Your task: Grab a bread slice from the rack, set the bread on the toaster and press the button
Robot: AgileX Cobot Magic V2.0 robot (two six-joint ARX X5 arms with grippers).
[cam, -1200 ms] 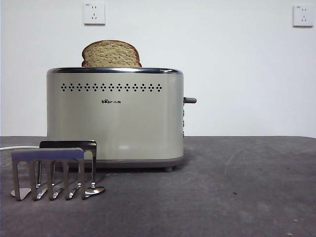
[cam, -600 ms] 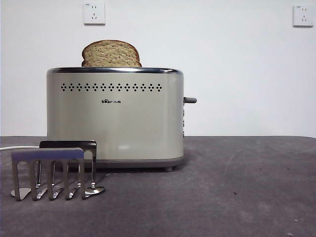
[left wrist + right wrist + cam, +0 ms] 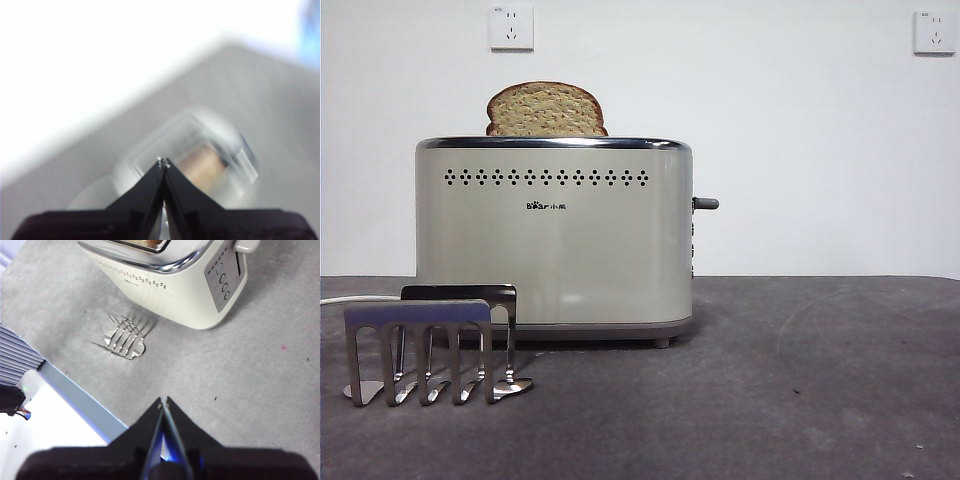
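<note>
Bread (image 3: 546, 110) stood upright in the toaster (image 3: 554, 240), dome above the rim; the rack (image 3: 430, 350) held nothing. I read both grippers, left (image 3: 163, 162) and right (image 3: 163, 400), as closed and empty. Risk: a closed tip could slip off the lever (image 3: 706, 203), leaving it unpressed.

The left arm's black two-jawed gripper (image 3: 163, 162) has its jaws pressed together, tips touching. The right arm's black two-jawed gripper (image 3: 163, 401) is likewise closed, holding nothing.
</note>
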